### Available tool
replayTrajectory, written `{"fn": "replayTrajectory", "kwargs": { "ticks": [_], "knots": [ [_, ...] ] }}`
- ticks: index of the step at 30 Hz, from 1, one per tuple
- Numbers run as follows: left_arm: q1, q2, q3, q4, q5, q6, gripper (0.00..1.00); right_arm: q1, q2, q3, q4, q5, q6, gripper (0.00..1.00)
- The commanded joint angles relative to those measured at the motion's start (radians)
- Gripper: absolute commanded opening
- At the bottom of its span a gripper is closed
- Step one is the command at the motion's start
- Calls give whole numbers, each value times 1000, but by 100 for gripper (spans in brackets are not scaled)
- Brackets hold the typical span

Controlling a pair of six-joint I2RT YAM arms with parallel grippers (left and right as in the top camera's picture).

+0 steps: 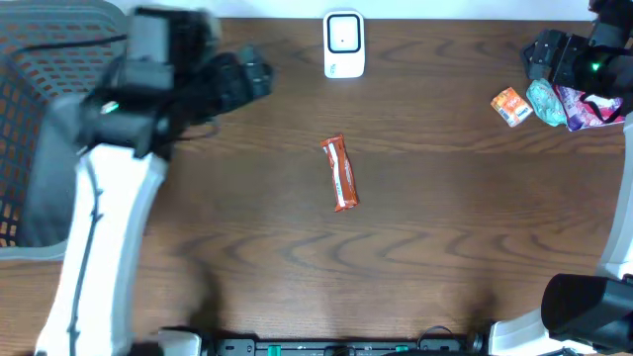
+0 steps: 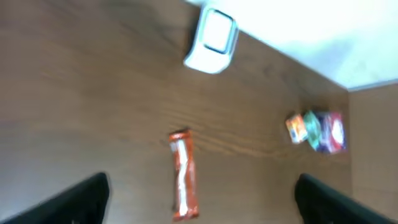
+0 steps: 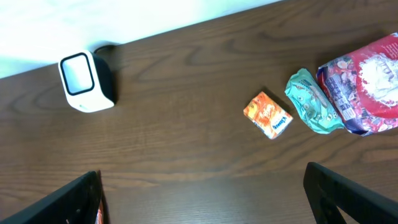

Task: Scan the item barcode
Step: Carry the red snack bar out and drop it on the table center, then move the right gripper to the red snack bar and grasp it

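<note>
My left tool [image 1: 249, 81] and right tool [image 3: 202, 202] gape wide, empty. The snack bar [image 1: 339, 174] lies mid-tabletop [image 1: 445, 247], near the scanner [image 1: 344, 44]. Pickup comes next, I judge: descend, grip it, show its barcode.

Bare dark wooden tabletop [image 1: 445, 227] surrounds the long orange foil-wrapped bar [image 1: 339, 174] on every side. From the bar, a white boxy scanner [image 1: 344, 44] stands at twelve o'clock. Well apart at two o'clock lie a small orange carton [image 1: 511, 106], a teal pouch [image 1: 546, 103] and a red-purple bag [image 1: 584, 107]. A grey mesh basket [image 1: 40, 119] blocks nine to ten o'clock.
</note>
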Motion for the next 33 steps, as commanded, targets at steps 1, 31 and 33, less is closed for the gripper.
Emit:
{"fn": "replayTrajectory", "kwargs": {
  "ticks": [1, 31, 33],
  "knots": [
    [127, -86, 5, -120, -89, 31, 99, 6, -3, 2, 0, -8, 10, 99],
    [267, -141, 5, -343, -122, 31, 98, 431, 3, -357, 61, -301, -87, 99],
    [267, -141, 5, -342, -122, 31, 98, 461, 3, -377, 94, -301, -87, 99]
  ]
}}
